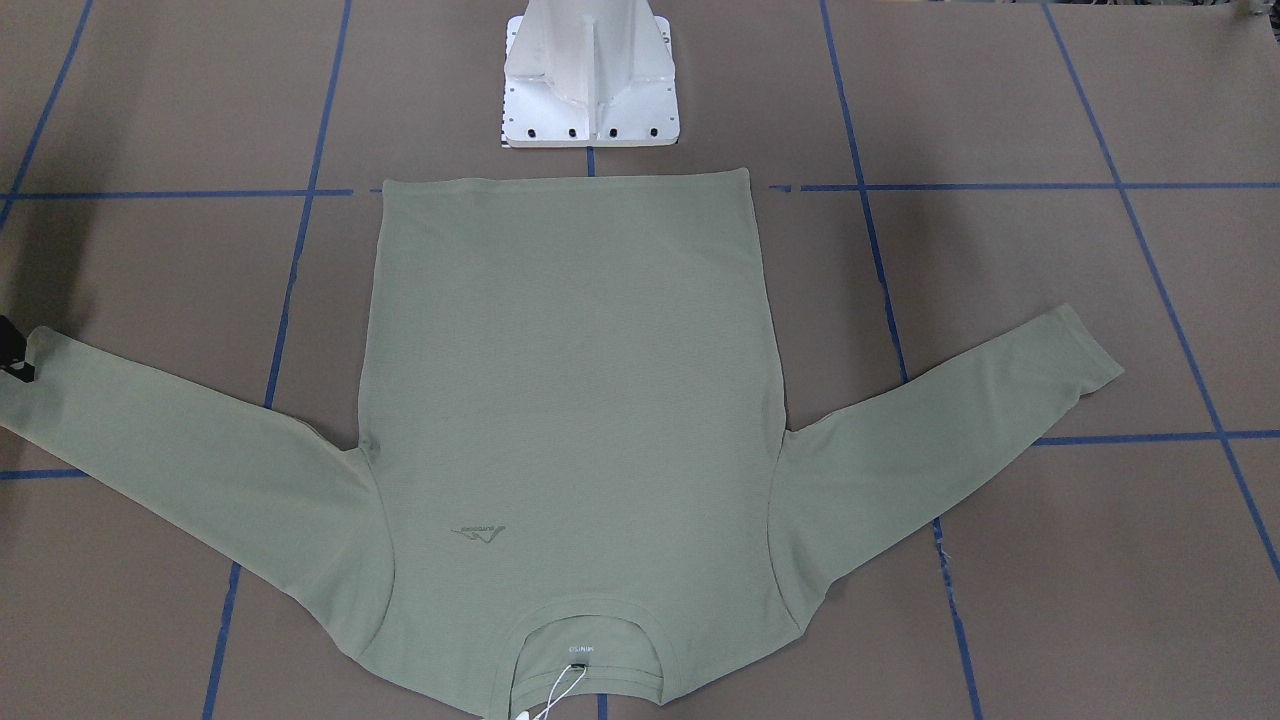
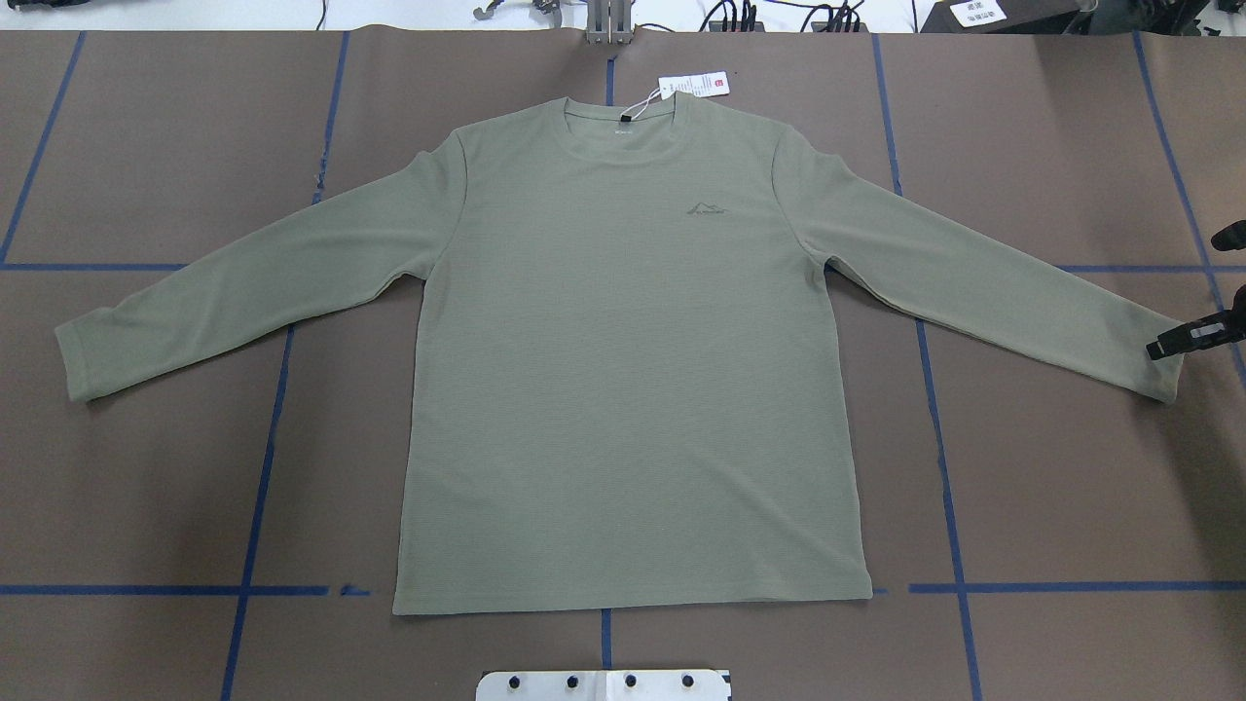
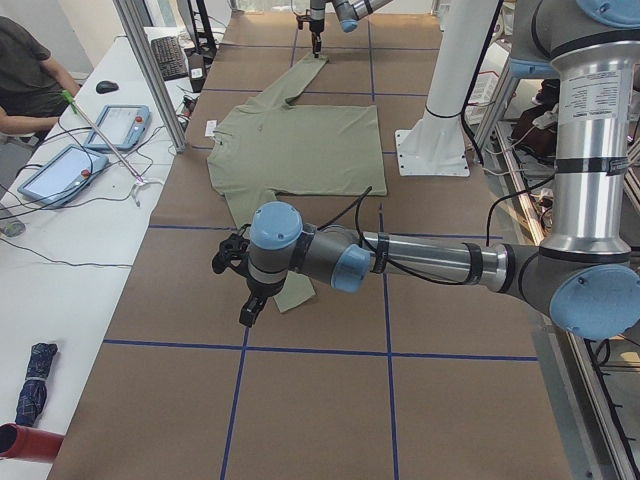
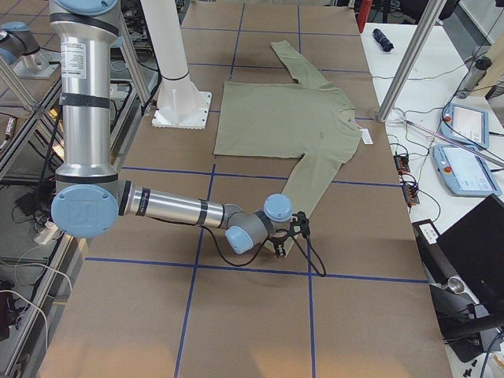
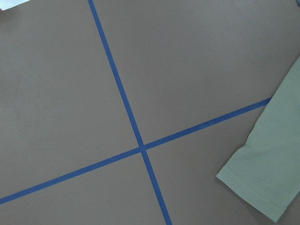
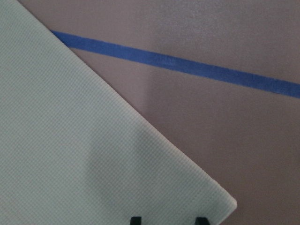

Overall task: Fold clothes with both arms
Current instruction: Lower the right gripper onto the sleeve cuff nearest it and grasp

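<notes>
The olive-green shirt (image 2: 623, 370) lies flat and face up, both sleeves spread, collar (image 2: 623, 122) at the far edge with its white hang tag (image 2: 693, 85). My right gripper (image 2: 1163, 348) is down at the right sleeve's cuff (image 6: 201, 197). In the right wrist view its fingertips (image 6: 135, 220) stand apart at the cloth, closing with the cuff's edge between them. The same gripper shows at the frame edge (image 1: 14, 355) and on the near arm (image 4: 287, 236). My left gripper (image 3: 240, 290) hangs by the left cuff (image 5: 262, 187); I cannot tell if it is open or shut.
The white base pedestal (image 1: 590, 85) stands just behind the shirt's hem. Blue tape lines (image 5: 140, 147) grid the brown table (image 2: 146, 487). A side bench holds tablets (image 3: 60, 170), where a person (image 3: 25, 70) sits. Metal frame posts (image 4: 409, 55) rise at the table's edge.
</notes>
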Tool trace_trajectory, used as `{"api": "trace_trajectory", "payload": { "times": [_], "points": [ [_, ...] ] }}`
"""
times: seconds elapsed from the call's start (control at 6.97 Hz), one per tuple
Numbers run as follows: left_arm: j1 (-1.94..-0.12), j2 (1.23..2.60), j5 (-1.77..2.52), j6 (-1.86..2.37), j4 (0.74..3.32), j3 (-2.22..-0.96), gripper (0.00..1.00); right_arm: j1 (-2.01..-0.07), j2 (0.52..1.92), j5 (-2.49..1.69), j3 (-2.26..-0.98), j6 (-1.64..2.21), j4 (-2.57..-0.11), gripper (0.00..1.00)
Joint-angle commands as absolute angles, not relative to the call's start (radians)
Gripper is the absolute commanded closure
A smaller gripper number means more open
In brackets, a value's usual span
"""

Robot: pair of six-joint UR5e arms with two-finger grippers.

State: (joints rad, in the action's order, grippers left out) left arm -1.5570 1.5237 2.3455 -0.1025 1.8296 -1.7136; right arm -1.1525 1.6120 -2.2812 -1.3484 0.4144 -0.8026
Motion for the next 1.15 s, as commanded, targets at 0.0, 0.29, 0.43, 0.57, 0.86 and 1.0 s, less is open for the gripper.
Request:
{"api": "trace_trajectory", "payload": {
  "times": [0.0,0.29,0.43,0.57,0.86,1.0],
  "points": [
    [-1.557,1.523,2.345,-0.101,1.83,-1.715,0.0,-1.151,1.612,-2.281,-1.35,0.414,-0.804,0.95],
    [-1.557,1.525,2.345,-0.1,1.83,-1.713,0.0,-1.149,1.611,-2.281,-1.358,0.414,-0.804,1.0],
    [-1.557,1.525,2.345,-0.101,1.829,-1.713,0.0,-1.149,1.612,-2.281,-1.361,0.414,-0.804,1.0],
    [-1.557,1.525,2.345,-0.1,1.829,-1.713,0.0,-1.149,1.611,-2.293,-1.373,0.417,-0.801,1.0],
    [-1.557,1.526,2.345,-0.1,1.829,-1.713,0.0,-1.149,1.557,-2.449,-1.452,0.525,-0.805,1.0],
    [-1.557,1.528,2.345,-0.1,1.829,-1.712,0.0,-1.15,1.487,-2.5,-1.456,0.593,-0.805,1.0]
  ]
}}
